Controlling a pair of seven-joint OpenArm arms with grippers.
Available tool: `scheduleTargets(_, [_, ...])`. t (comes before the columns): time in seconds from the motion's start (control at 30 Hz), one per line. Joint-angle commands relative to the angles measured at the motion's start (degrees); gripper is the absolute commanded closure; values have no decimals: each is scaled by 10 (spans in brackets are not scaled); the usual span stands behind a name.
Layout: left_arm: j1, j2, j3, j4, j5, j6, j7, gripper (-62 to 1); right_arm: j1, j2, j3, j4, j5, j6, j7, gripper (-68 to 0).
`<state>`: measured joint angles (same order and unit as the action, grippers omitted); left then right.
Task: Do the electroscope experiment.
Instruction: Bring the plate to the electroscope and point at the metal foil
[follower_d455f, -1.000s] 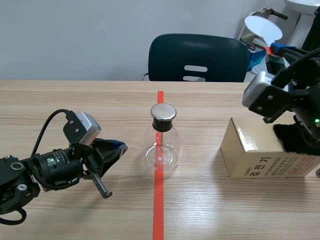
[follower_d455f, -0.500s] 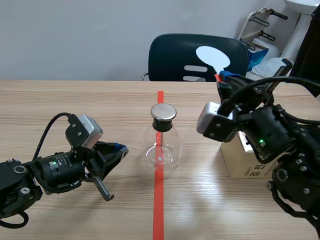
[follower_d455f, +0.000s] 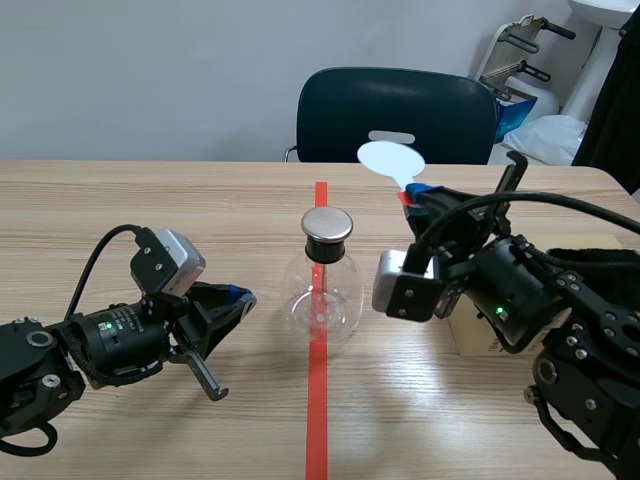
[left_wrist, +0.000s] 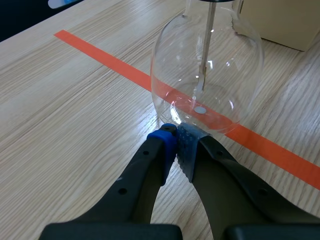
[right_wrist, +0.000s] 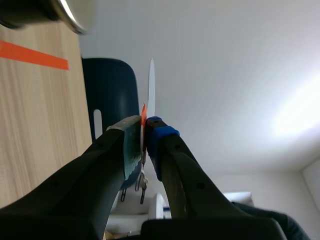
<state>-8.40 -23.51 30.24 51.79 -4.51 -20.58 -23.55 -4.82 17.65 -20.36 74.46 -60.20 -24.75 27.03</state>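
Scene view: a glass flask (follower_d455f: 320, 295) stood on the desk (follower_d455f: 150, 210), the left tool (follower_d455f: 238, 297) low to its left, the right tool (follower_d455f: 414, 194) raised to its right. Left wrist view: the left tool (left_wrist: 177, 140) was pressed together just beside the flask (left_wrist: 225, 65). Right wrist view: the right tool (right_wrist: 144, 131) pinched a white paddle (right_wrist: 151, 85).

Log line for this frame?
left gripper: shut, empty, beside electroscope | right gripper: shut on white paddle, held up near cap
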Motion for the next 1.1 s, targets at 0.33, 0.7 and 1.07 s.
scheduleTargets(0.33, [-3,0,-6,13,-5,2,-8,-16,-17,6,3,7,-1,-9,54,-7])
scheduleTargets(0.7, [-3,0,-6,13,-5,2,-8,-16,-17,6,3,7,-9,-14,123,-7])
scheduleTargets(1.07, [-3,0,-6,13,-5,2,-8,-16,-17,6,3,7,-11,-14,177,-7])
